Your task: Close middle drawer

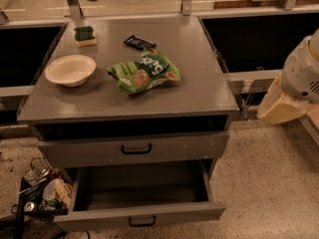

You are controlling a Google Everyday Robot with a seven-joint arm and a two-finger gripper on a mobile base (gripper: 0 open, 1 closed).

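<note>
Camera view shows the gripper (280,105) at the far right edge, a pale tan piece under the white round arm (302,69). It hangs over the speckled floor (269,173), beside the grey cabinet and not touching it. I cannot tell if the gripper is spread or pressed together. The middle drawer (174,214) is well apart from the gripper, lower down and off to the left. It is pulled far out at the bottom of the cabinet, and you can look right down into it. It has a low front with a small black handle (142,221) in the middle. Just above it is a taller drawer (189,147) with a bigger black handle, and that one is pushed in. On the cabinet top (199,88) sit a green snack bag (144,72), a white bowl (70,69), a dark wrapped bar (139,42) and a green sponge (84,35). A wire basket (37,190) of small things sits on the floor at the lower left.
</note>
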